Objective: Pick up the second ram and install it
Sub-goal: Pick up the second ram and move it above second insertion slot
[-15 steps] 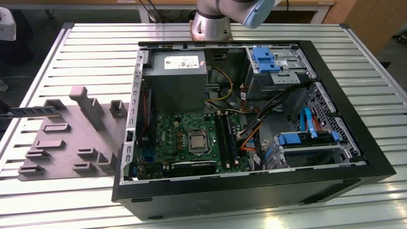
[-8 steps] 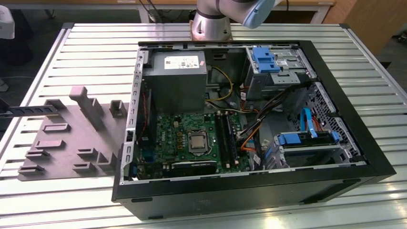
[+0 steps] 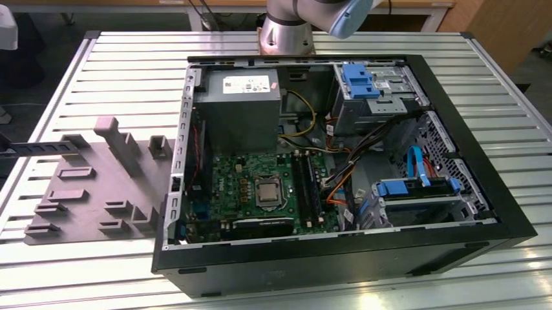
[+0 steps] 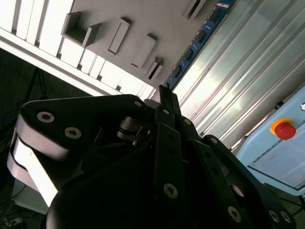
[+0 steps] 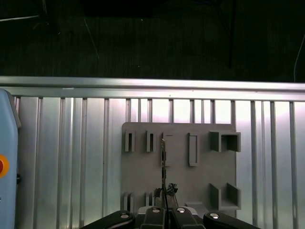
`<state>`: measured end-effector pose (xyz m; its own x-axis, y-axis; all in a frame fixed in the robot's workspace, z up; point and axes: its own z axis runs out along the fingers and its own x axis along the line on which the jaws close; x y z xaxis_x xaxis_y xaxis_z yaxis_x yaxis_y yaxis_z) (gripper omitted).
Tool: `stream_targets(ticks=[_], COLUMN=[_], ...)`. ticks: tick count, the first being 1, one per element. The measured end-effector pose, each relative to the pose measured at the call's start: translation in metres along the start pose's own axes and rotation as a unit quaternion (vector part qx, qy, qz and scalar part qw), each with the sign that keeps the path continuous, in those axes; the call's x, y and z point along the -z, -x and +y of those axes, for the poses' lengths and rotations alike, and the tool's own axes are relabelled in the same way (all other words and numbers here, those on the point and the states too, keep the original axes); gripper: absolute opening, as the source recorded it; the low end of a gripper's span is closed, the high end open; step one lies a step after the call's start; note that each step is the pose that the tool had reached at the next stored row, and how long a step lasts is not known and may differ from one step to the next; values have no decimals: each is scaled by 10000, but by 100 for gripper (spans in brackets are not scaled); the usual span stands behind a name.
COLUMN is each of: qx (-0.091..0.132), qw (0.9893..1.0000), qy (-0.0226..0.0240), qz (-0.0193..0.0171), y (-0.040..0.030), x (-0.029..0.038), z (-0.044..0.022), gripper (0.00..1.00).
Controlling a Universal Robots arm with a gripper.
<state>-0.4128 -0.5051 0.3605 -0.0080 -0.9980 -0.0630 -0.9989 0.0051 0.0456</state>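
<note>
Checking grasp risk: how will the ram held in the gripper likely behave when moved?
Probably stiff: the second ram reads as a straight flat board carrying chips. Likely light for its length, as it looks thin edge-on in the first wrist view. Held in the gripper, clear of the grey holder plate, it may tip or twist if gripped off-centre.

The gripper (image 5: 165, 200) looks down on a ribbed metal worktop (image 5: 71, 157), its fingers (image 5: 159, 193) pressed together on the second ram (image 5: 163, 157) – seen edge-on, a thin dark strip. Under it lies a grey holder plate (image 5: 200, 191) with raised slotted blocks (image 5: 192, 150). At one edge sits a pale blue box (image 5: 7, 143) (an orange button (image 5: 1, 165) on it). Past the worktop's rim, dark floor (image 5: 152, 43).
</note>
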Motion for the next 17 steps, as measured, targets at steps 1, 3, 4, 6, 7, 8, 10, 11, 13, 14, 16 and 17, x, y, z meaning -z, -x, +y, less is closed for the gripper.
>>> stream_targets(ticks=[1, 3, 4, 6, 7, 8, 10, 11, 13, 14, 16, 17], qx=[0, 0, 0, 0, 0, 0, 0, 0, 0, 0, 0, 0], qw=[10000, 10000, 10000, 10000, 10000, 10000, 10000, 10000, 10000, 10000, 10000, 10000], qy=[0, 0, 0, 0, 0, 0, 0, 0, 0, 0, 0, 0], qz=[0, 0, -1, -1, -1, -1, -1, -2, -2, -2, -3, -3], y=[0, 1, 1, 2, 2, 2, 3, 3, 3, 4, 4, 4], x=[4, 12, 16, 23, 27, 32, 39, 43, 51, 56, 63, 67], z=[0, 1, 1, 1, 1, 2, 2, 2, 2, 3, 3, 3], gripper=[11, 11, 11, 11, 11, 11, 11, 11, 11, 11, 11, 11])
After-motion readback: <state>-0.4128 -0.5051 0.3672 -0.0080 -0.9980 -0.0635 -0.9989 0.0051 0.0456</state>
